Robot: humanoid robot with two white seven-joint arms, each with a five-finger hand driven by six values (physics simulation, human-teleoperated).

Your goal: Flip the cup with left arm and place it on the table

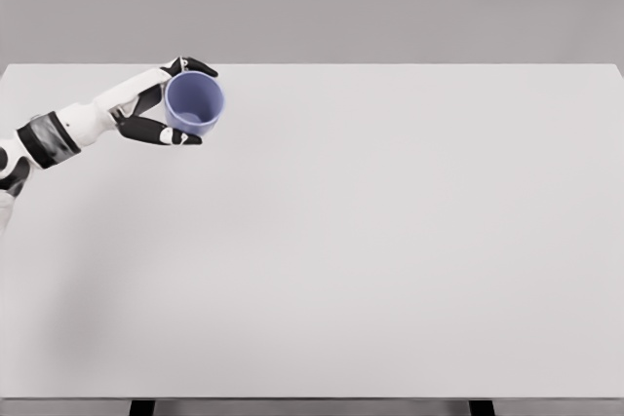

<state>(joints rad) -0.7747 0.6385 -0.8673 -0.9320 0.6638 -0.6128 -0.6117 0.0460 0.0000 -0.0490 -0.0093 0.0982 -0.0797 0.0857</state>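
Note:
A light blue cup (194, 102) is at the far left of the white table (390, 241), its open mouth turned toward me so I see inside it. My left hand (175, 102) is shut on the cup, with dark fingers wrapped over its top and under its bottom edge. The white left arm comes in from the left edge. I cannot tell whether the cup touches the table or hangs just above it. The right arm is out of view.
The table's far edge (312, 65) runs just behind the hand. Two dark table legs (142, 407) show at the bottom edge.

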